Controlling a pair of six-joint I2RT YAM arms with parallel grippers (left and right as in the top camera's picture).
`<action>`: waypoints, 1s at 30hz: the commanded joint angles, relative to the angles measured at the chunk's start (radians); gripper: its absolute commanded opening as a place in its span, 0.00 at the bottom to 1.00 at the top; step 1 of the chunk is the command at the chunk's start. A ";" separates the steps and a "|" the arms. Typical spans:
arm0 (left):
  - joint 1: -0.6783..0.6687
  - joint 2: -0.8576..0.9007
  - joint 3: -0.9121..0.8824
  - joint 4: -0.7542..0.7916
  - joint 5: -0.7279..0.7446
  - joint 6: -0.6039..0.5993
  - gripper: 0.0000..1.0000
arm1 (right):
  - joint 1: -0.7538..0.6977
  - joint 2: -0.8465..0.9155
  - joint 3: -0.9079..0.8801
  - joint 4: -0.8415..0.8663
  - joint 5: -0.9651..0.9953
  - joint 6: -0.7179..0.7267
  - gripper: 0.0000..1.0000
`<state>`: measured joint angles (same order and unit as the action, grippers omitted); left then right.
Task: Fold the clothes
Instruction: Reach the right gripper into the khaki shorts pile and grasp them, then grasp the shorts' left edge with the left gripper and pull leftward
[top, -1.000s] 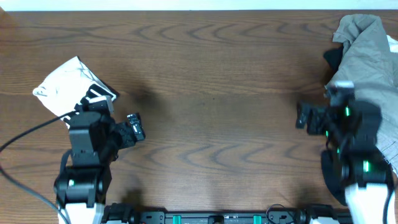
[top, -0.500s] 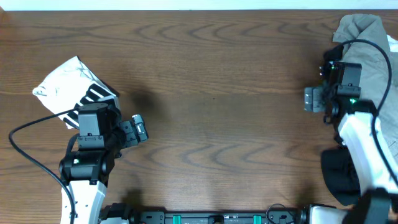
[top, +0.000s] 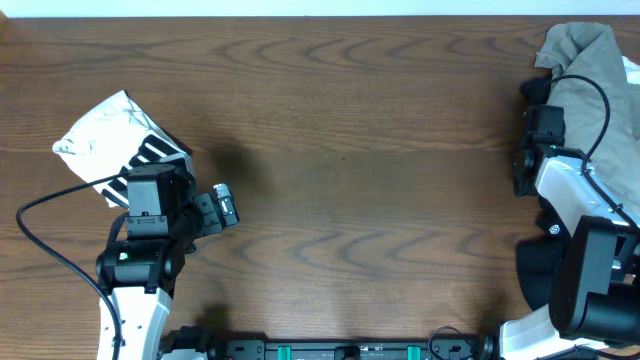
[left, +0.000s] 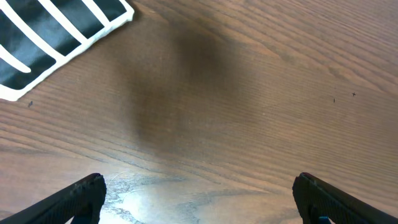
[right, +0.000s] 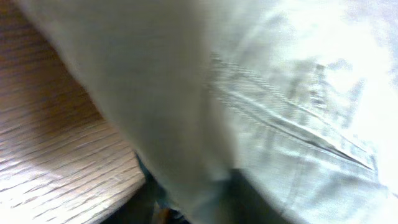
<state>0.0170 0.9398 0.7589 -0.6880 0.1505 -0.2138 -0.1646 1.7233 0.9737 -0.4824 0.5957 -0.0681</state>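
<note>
From above, the folded striped garment (top: 120, 140) lies on the desk (top: 350, 120), with the left hand (top: 222, 205) just beside it. The beige clothes pile (top: 590, 80) and the right hand (top: 522, 165) are well apart from it. The left wrist view shows the left hand's fingers spread open over the wood. In the right wrist view beige cloth fills most of the picture, so I cannot tell that hand's grip.

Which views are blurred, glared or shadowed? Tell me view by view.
Overhead: sharp and evenly lit, with a faint shadow on the table. Left wrist: crisp wood grain, a soft dark shadow patch, and glare low down by the open left gripper. Right wrist: blurred, with the pale cloth overexposed at upper right.
</note>
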 joint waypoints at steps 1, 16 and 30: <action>0.002 0.002 0.023 0.000 0.000 -0.010 0.98 | -0.003 -0.005 0.027 -0.002 0.051 0.057 0.01; 0.002 0.002 0.023 0.000 0.000 -0.010 0.98 | 0.390 -0.273 0.359 -0.148 -0.454 0.050 0.03; 0.002 0.002 0.023 0.000 0.000 -0.010 0.98 | 0.662 -0.156 0.359 -0.108 -0.485 0.109 0.40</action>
<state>0.0170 0.9405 0.7589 -0.6880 0.1509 -0.2138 0.4950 1.5623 1.3334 -0.5892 0.1005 0.0265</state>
